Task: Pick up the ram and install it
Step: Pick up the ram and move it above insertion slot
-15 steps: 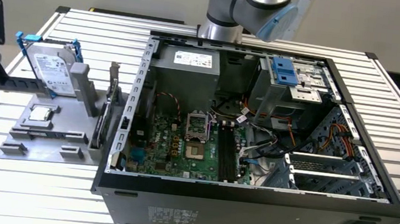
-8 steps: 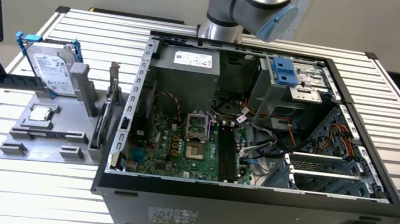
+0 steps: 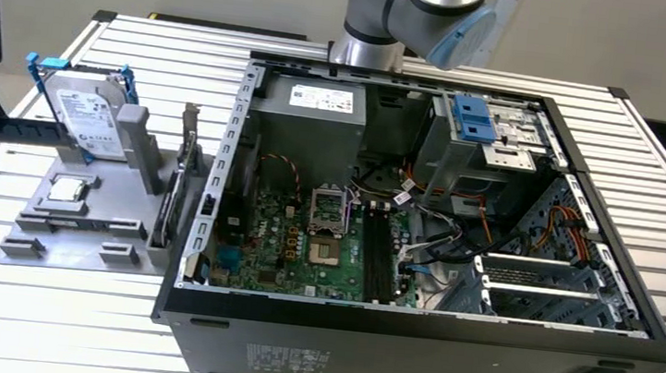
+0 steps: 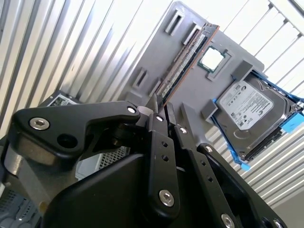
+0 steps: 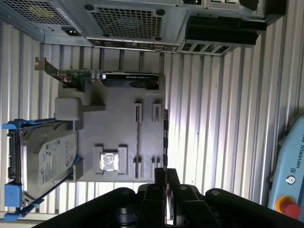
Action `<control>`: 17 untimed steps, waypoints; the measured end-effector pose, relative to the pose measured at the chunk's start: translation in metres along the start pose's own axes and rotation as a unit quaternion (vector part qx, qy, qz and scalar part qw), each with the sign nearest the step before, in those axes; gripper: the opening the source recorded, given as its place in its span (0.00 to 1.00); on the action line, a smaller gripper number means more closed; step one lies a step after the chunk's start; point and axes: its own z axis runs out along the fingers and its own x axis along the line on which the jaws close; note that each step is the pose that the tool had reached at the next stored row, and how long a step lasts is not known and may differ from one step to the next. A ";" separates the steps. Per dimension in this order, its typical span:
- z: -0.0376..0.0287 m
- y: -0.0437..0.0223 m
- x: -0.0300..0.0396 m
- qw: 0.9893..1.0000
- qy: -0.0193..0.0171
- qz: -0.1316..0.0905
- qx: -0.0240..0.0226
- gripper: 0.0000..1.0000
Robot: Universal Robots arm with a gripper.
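My black gripper [image 4: 164, 108] is clamped near the middle of the ram [image 4: 187, 59], a thin dark-bluish circuit-board stick jutting fwd. Just beyond it, grey plastic parts tray [image 5: 118, 130]; open black PC case [image 3: 416, 344] well apart. Pickup looks done, install not: long black mobo slots [image 3: 377, 251] look bare.

In both wrist views the ram [image 4: 189, 59] [image 5: 165, 137] runs edge-on into the gripper [image 4: 161, 108] [image 5: 166, 173]. The fingertips [image 4: 156, 116] cover its middle, so the contact is hidden, though they seem clamped on it. The gripper's body hides part of the grey fixture [image 4: 156, 61]. The arm [image 3: 420, 10] is cut off by the exterior view's top edge, and the case [image 5: 133, 21] by the first wrist view's edge.
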 end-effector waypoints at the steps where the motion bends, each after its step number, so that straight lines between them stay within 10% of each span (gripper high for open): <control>1: -0.0008 0.0000 0.0000 1.000 0.000 0.000 0.000 0.00; 17: -0.0121 0.0002 -0.0003 1.000 0.000 0.000 0.000 0.00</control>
